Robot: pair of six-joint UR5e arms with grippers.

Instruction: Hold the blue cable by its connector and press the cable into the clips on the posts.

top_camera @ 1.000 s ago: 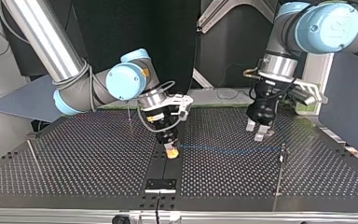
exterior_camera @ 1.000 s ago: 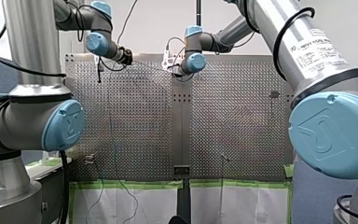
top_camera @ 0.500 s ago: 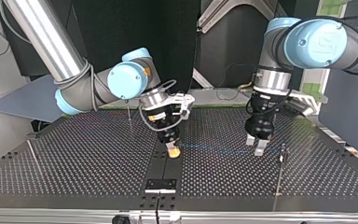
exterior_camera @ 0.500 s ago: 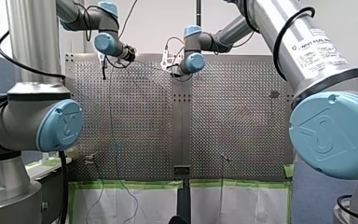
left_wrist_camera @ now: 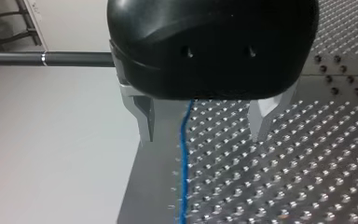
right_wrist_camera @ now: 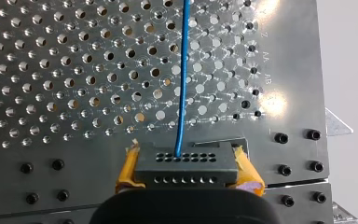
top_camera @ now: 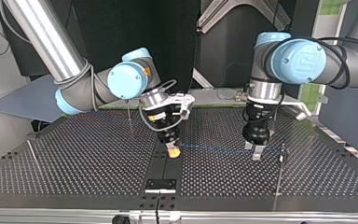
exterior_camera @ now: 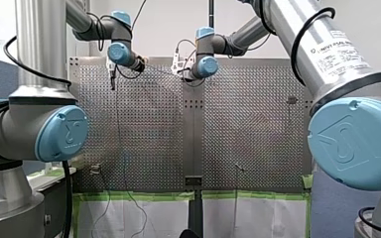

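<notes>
The blue cable (top_camera: 223, 149) runs low over the perforated table from the dark connector (right_wrist_camera: 186, 169). My right gripper (top_camera: 172, 152) is shut on that connector between its yellow pads (right_wrist_camera: 127, 170), near the table's middle strip. My left gripper (top_camera: 253, 151) hangs over the cable further along, toward the top view's right. In the left wrist view my left gripper (left_wrist_camera: 203, 137) stands open, and the blue cable (left_wrist_camera: 184, 154) passes between its metal fingers (left_wrist_camera: 144, 122) without touching them. A thin post (top_camera: 282, 151) with a clip stands just beyond, and the cable reaches it.
Other thin posts stand at the top view's left (top_camera: 31, 154) and behind my right arm (top_camera: 128, 112). A black bracket (top_camera: 161, 185) sits on the middle strip near the table's edge. In the front view, green tape (exterior_camera: 139, 196) lines the near edge.
My left arm has swung toward the top view's left and come down, so its open fingers now straddle the cable. My right gripper and the connector have stayed put.
</notes>
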